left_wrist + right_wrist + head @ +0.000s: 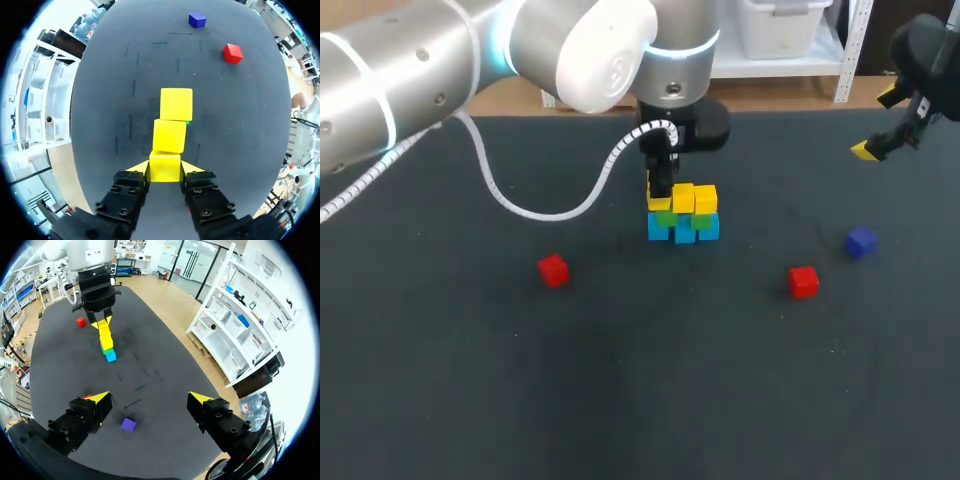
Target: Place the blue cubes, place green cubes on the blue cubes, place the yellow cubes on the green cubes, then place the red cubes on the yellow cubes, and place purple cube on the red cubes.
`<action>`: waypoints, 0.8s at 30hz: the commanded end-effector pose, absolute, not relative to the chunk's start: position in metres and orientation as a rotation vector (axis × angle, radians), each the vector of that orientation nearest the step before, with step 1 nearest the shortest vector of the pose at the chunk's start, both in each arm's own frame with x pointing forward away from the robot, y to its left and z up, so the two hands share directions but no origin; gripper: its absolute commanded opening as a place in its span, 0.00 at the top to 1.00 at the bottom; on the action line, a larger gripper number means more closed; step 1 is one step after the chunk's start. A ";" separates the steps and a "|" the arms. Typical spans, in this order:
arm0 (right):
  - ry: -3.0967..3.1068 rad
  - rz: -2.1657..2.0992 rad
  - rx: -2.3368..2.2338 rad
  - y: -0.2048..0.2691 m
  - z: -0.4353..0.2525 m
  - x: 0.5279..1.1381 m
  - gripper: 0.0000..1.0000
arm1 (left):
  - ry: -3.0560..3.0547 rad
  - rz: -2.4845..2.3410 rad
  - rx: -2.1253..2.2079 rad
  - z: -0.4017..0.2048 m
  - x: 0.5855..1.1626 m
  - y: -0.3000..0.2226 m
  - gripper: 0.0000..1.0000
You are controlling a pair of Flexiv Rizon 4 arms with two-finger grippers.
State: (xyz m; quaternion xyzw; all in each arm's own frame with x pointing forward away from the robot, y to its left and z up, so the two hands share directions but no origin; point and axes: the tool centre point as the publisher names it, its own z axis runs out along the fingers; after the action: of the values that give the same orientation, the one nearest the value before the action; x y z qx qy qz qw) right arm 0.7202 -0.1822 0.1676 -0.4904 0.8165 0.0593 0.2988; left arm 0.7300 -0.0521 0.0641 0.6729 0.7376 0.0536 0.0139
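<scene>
A stack stands mid-table: a row of blue cubes (683,232) at the bottom, green cubes (703,218) on them, and two yellow cubes (695,198) on top. My left gripper (660,192) comes down at the stack's left end, shut on a third yellow cube (165,166) level with the other yellow ones (170,135). A sliver of green (187,121) peeks out beside them. Two red cubes (553,270) (803,281) and a purple cube (860,242) lie loose on the table. My right gripper (878,125) hangs open at the far right, holding nothing (150,400).
The dark table (640,400) has wide free room at the front. In the right wrist view the purple cube (128,424) lies under the open fingers, with the stack (107,345) and the left gripper (100,320) further ahead.
</scene>
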 end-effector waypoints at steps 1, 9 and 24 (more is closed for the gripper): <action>2.169 0.155 -1.300 -0.182 0.167 0.720 0.00 | 2.301 0.152 2.093 0.061 0.735 -0.051 1.00; 2.169 0.155 -1.300 -0.182 0.167 0.720 0.00 | 2.269 0.088 2.090 0.058 0.736 -0.047 1.00; 2.169 0.155 -1.300 -0.182 0.167 0.720 0.00 | 2.232 0.056 2.117 0.059 0.736 -0.046 1.00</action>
State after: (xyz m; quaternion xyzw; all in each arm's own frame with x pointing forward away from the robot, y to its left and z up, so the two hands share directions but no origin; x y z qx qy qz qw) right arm 0.7202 -0.1822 0.1676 -0.4904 0.8165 0.0593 0.2988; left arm 0.7359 -0.0480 0.0602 0.6865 0.7263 0.0199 0.0303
